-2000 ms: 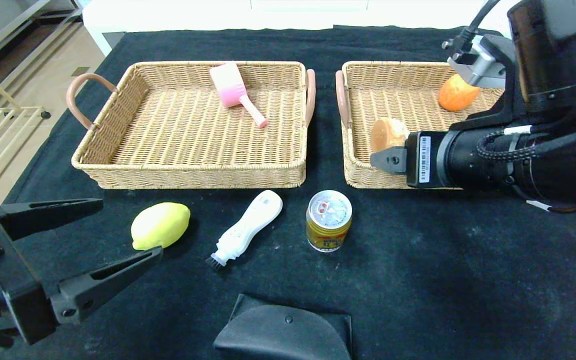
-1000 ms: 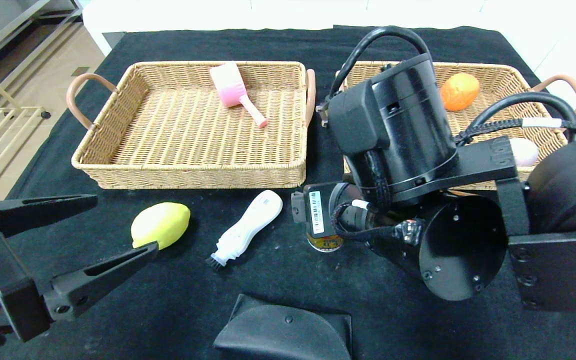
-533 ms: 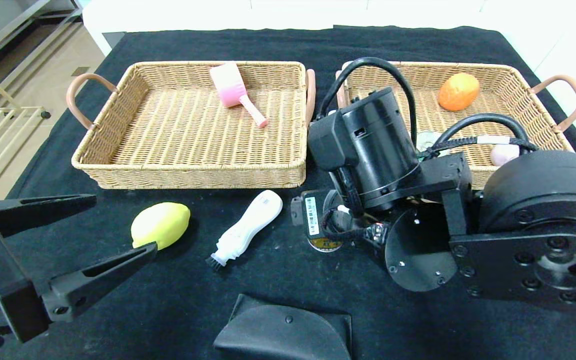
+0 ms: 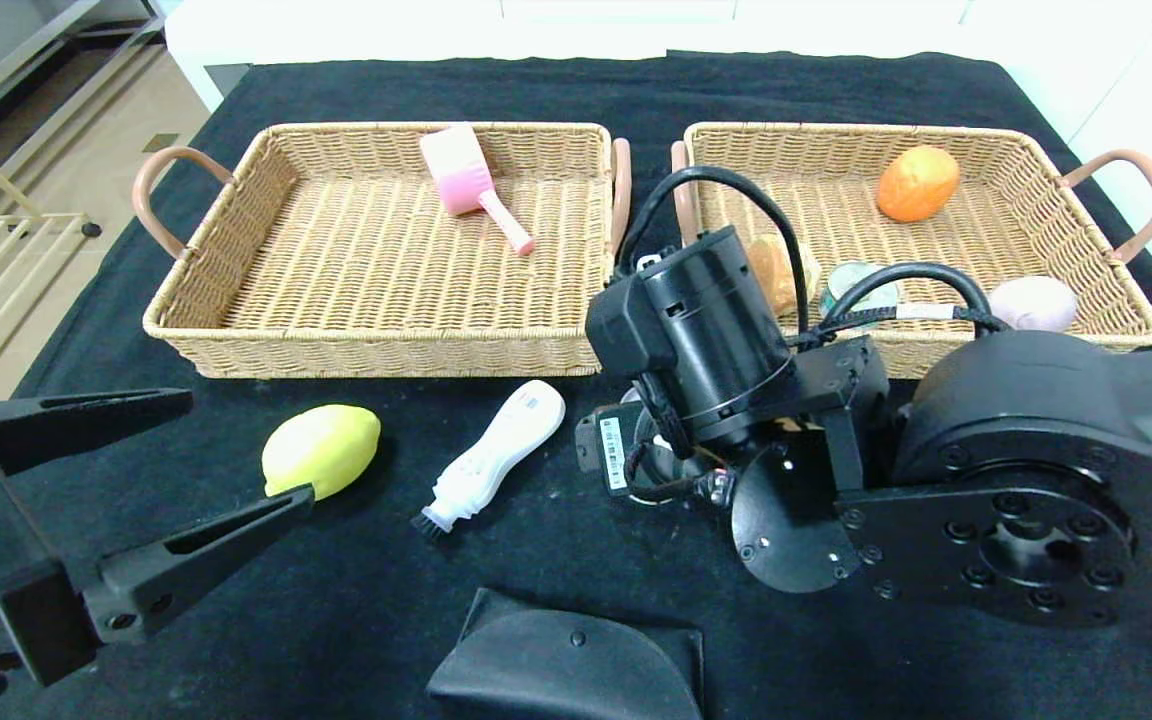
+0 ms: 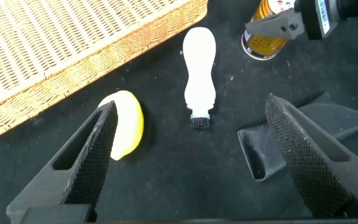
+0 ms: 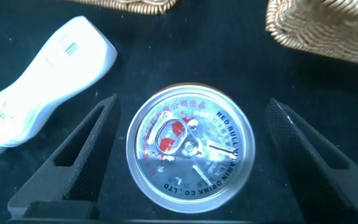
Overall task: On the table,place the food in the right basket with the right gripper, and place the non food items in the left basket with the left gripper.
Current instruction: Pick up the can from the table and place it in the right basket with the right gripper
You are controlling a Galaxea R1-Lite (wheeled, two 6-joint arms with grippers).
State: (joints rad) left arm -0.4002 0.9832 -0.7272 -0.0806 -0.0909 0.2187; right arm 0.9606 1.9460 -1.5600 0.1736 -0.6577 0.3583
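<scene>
My right gripper (image 6: 191, 155) is open and points straight down, with one finger on each side of the gold drink can (image 6: 191, 152), which stands upright on the black cloth. In the head view the right wrist (image 4: 706, 340) hides almost all of the can. The can also shows in the left wrist view (image 5: 263, 45). My left gripper (image 4: 248, 448) is open and empty at the front left, next to the yellow lemon (image 4: 321, 450). A white brush (image 4: 491, 455) lies between the lemon and the can. The left basket (image 4: 376, 350) holds a pink brush (image 4: 466, 180).
The right basket (image 4: 1036, 150) holds an orange (image 4: 916, 183), a bread piece (image 4: 774, 268), a pale green item (image 4: 851, 280) and a pinkish round item (image 4: 1033, 302). A black pouch (image 4: 566, 665) lies at the table's front edge.
My right arm has swung from the right basket, leaving the bread there, to the can and come down over it. The left arm has barely moved.
</scene>
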